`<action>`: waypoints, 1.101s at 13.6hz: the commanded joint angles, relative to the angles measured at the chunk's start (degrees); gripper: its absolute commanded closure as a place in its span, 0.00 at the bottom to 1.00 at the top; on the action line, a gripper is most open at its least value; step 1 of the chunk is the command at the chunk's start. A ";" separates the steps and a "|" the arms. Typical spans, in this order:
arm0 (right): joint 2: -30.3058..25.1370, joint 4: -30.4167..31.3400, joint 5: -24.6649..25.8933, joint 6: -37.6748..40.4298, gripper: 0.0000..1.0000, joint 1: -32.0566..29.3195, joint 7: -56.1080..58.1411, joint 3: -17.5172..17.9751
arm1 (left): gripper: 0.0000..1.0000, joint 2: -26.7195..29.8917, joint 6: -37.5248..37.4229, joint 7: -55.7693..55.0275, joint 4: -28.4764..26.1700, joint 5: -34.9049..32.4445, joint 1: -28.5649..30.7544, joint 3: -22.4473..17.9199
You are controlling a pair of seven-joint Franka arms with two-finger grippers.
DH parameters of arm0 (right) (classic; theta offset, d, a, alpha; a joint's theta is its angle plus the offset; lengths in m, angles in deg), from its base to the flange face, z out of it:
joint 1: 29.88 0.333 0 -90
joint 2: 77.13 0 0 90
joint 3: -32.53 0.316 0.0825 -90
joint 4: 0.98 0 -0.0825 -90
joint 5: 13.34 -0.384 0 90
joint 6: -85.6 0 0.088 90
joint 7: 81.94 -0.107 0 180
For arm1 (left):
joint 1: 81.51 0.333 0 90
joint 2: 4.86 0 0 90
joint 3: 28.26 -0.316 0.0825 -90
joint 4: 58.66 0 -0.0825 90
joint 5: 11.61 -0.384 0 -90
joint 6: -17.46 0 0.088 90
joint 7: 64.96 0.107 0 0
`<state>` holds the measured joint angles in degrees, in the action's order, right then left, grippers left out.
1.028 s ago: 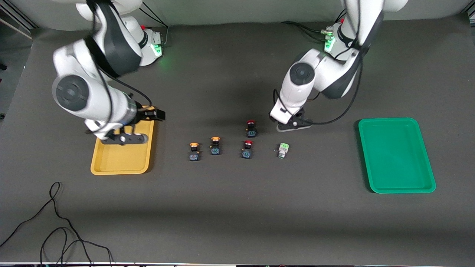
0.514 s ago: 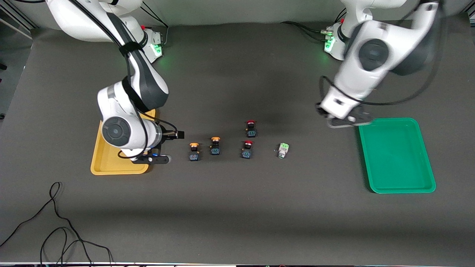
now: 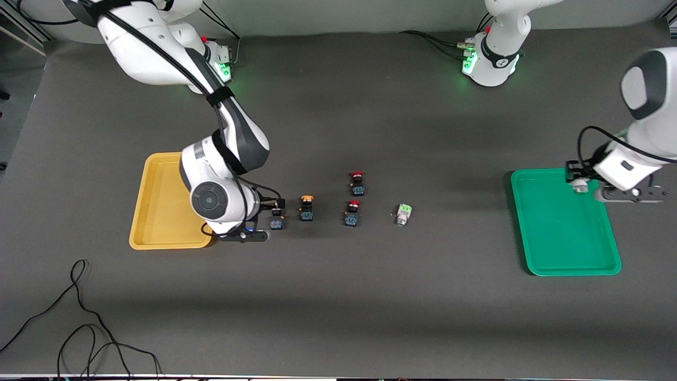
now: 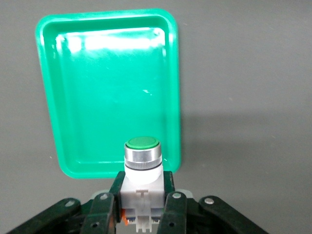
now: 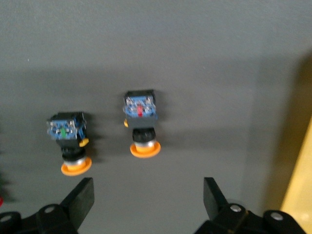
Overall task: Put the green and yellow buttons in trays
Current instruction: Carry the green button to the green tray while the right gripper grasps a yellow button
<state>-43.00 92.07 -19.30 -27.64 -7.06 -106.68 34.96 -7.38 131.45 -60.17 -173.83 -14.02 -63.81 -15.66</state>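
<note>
My left gripper [image 3: 577, 177] is shut on a whitish-grey button with a green cap [image 4: 142, 163] and holds it over the edge of the green tray [image 3: 560, 248] toward the robots; in the left wrist view the tray [image 4: 97, 87] is bare. A second green button [image 3: 403, 214] lies on the table. My right gripper [image 3: 275, 207] is open, low over the yellow button [image 3: 276, 222] beside the yellow tray [image 3: 158, 211]. The other yellow button [image 3: 307, 207] stands beside it. In the right wrist view both yellow buttons [image 5: 141, 122] [image 5: 68, 141] lie ahead of my open gripper [image 5: 148, 195].
Two black switches with red caps [image 3: 358, 183] [image 3: 353, 212] stand between the yellow buttons and the green button on the table. A black cable [image 3: 79, 317] lies near the front camera at the right arm's end. The yellow tray's edge shows in the right wrist view [image 5: 302, 195].
My left gripper has swung from the middle of the table to the green tray with the green button. My right gripper has moved from over the yellow tray to the yellow buttons.
</note>
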 commanded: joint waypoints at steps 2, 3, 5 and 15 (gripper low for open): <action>3.31 1.35 -0.81 -7.86 0.00 0.83 -1.01 -0.76 | 0.70 -8.88 9.20 0.22 -0.41 -0.93 2.42 1.02; 3.75 1.61 -0.72 -9.01 0.00 0.91 -1.01 -0.76 | 0.71 -10.99 13.15 -0.13 -1.28 -0.93 2.51 0.94; 4.89 2.14 -0.46 -11.12 0.00 0.92 -1.10 -0.76 | 0.73 -16.17 19.49 -0.57 -1.82 -1.01 2.60 -0.02; 5.34 5.66 -0.37 -17.90 1.00 2.23 -1.80 -1.02 | 0.01 -23.41 27.16 -2.77 -1.91 -2.51 1.90 -2.67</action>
<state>-36.47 97.17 -19.30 -44.85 -5.72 -107.24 34.66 -31.86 159.10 -61.10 -175.64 -15.46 -61.56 -18.08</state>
